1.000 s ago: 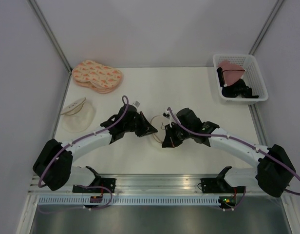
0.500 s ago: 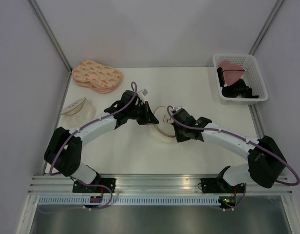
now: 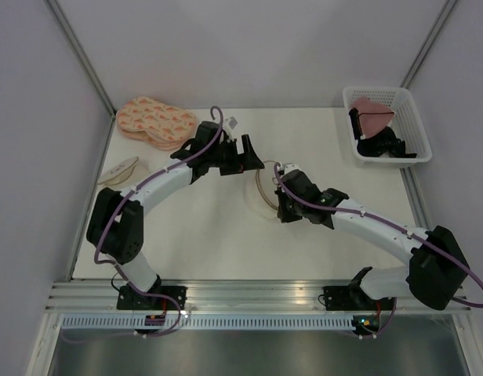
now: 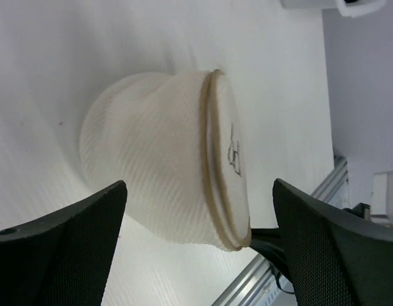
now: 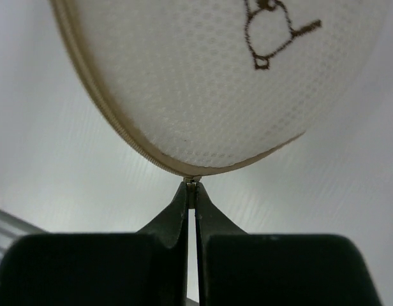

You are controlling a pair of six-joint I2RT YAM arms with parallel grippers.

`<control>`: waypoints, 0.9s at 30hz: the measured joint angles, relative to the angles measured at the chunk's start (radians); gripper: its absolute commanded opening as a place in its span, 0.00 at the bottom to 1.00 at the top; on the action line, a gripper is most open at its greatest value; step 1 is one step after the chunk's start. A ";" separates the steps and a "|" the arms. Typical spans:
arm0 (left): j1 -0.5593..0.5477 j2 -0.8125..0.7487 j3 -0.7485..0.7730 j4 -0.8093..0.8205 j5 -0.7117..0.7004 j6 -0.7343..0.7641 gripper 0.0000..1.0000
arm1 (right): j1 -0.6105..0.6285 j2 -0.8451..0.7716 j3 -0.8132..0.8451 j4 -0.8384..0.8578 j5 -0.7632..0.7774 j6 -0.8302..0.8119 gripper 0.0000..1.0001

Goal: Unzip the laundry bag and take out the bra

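The laundry bag (image 3: 262,196), a round cream mesh pouch with a tan zip rim, lies mid-table between the two arms. In the left wrist view the laundry bag (image 4: 164,159) stands tilted on edge, its black mark (image 4: 234,152) facing right. My left gripper (image 3: 253,154) is open just behind it, holding nothing, and its black fingers (image 4: 62,255) flank the pouch without touching. My right gripper (image 3: 282,207) is shut on the small metal zip pull (image 5: 192,183) at the rim of the laundry bag (image 5: 209,76). The bra is hidden.
A peach patterned padded pair (image 3: 155,122) lies at the far left. A plain translucent round pouch (image 3: 121,173) sits by the left edge. A white basket (image 3: 406,131) at the far right holds a pink garment (image 3: 372,109) and dark items.
My left gripper was shut near the pouch; it has opened and drawn back toward the far side. The right gripper has shifted slightly, still pinching the zip pull.
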 measured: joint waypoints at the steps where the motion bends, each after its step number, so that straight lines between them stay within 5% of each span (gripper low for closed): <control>1: -0.001 -0.025 -0.034 0.011 -0.034 -0.015 1.00 | 0.000 -0.006 -0.007 0.012 -0.029 0.000 0.00; 9: -0.072 -0.305 -0.358 0.026 -0.135 -0.207 1.00 | 0.000 -0.017 -0.058 0.120 -0.294 -0.013 0.00; 15: -0.169 -0.292 -0.393 0.071 -0.131 -0.290 0.98 | 0.000 -0.017 -0.065 0.194 -0.406 -0.021 0.01; 19: -0.202 -0.230 -0.377 0.097 -0.127 -0.311 0.74 | 0.000 -0.017 -0.065 0.208 -0.427 -0.024 0.01; 25: -0.207 -0.187 -0.374 0.105 -0.129 -0.324 0.02 | 0.000 -0.017 -0.065 0.207 -0.427 -0.028 0.01; 27: -0.207 -0.187 -0.374 0.108 -0.131 -0.325 0.02 | 0.000 -0.018 -0.065 0.206 -0.426 -0.028 0.01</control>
